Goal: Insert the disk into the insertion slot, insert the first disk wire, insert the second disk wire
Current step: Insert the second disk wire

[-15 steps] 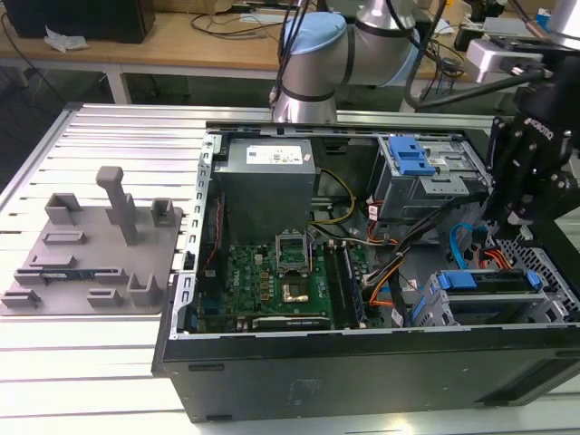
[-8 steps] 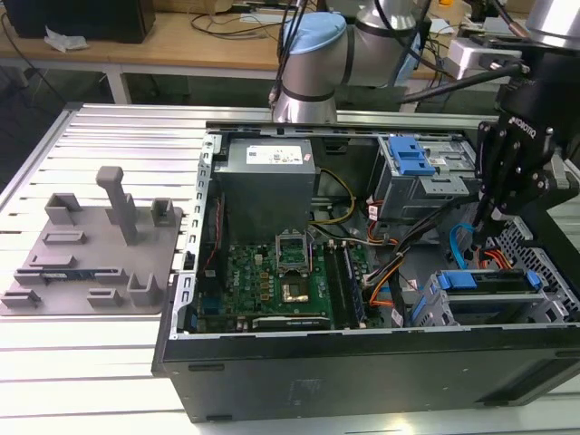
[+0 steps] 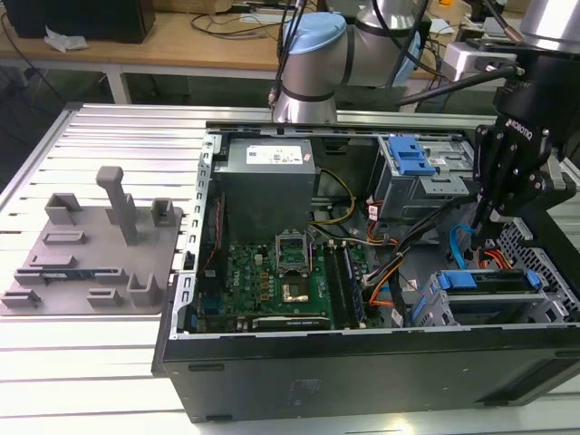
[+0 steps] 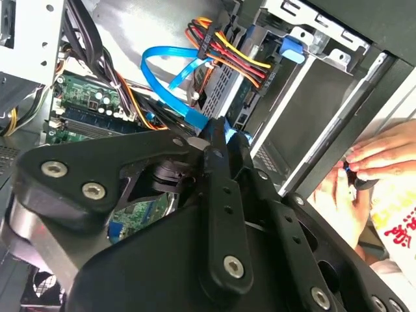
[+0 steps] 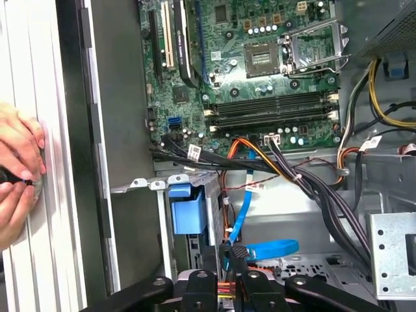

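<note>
While the open computer case lies on the slatted desk, the tool is held low inside it, near the exterior view's right, just above the insertion slot. The disk is seen already seated in that low grey cage, its blue carrier showing at the mouth. In the first wrist view the fingertips appear closed on the dark connector at the end of a flat blue data cable; the grip looks narrow, though how firmly it is held cannot be told. The cable is judged light and springy, likely to twist when pushed, so it is best taken by the stiff plastic plug and not by the ribbon. The plug's contacts are judged fragile and should be met squarely. A bundle of red, yellow and black power wires lies near the cage. A person's hands rest on the desk outside the case wall.
</note>
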### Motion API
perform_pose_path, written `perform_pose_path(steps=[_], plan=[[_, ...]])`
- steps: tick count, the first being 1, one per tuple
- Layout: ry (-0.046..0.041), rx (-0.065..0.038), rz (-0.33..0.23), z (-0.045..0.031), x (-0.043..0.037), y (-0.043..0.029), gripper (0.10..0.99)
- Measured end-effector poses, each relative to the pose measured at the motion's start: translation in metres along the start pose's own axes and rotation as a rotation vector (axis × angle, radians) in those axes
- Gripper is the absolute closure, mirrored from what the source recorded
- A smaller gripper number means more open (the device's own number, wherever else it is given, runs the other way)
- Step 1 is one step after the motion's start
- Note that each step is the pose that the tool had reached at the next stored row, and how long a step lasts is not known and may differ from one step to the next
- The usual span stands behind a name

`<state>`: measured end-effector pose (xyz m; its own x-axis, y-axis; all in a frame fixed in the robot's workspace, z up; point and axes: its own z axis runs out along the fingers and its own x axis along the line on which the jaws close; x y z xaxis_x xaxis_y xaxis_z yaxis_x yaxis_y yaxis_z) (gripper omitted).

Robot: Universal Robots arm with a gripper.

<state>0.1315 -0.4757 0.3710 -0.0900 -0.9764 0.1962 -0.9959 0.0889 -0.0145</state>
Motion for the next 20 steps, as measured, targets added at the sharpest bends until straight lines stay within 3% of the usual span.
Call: perform_pose_path(steps=[2, 3, 5, 7, 9, 16, 20], plan=[[0.0, 0.001, 0.0, 0.0007, -0.0003, 0.0, 0.851], [-0.0002, 0.001, 0.0, 0.0011, -0.0007, 0.0001, 0.788], [0.0007, 0.002, 0.0, 0.002, -0.0015, 0.0001, 0.788], [0.013, 0.003, 0.0, 0.0038, -0.0021, 0.0001, 0.788], [0.0198, 0.004, -0.001, 0.0051, -0.0024, -0.0001, 0.788], [0.0213, 0.005, -0.003, 0.0092, -0.006, -0.0003, 0.788], [0.0214, 0.005, -0.003, 0.0098, -0.0065, -0.001, 0.871]])
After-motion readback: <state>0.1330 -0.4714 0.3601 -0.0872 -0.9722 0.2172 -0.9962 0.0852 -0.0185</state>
